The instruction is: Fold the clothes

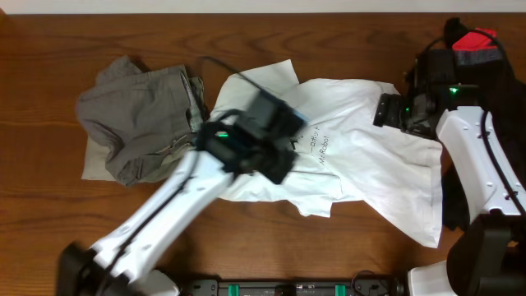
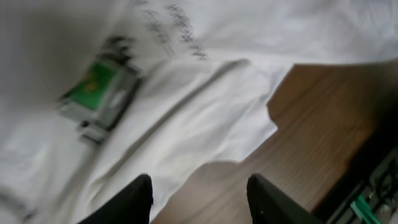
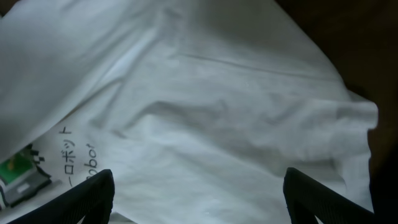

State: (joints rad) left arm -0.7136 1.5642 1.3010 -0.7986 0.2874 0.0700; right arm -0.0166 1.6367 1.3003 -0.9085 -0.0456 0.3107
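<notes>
White T-shirt (image 1: 362,156) sprawled on the desk (image 1: 329,247), nothing gripped
Left claw (image 2: 199,202), half open, has the shirt's loose edge right below its fingers and bare wood just past it, so a sloppy pinch could catch one layer or scrape. Right claw (image 3: 202,199), also open, only has wrinkled mid-cloth under it; closing there would probably bunch the fold crooked.

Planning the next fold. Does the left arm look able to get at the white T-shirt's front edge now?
Likely yes: the left gripper hovers over the white T-shirt with jaws open, that edge just below and uncovered.
</notes>
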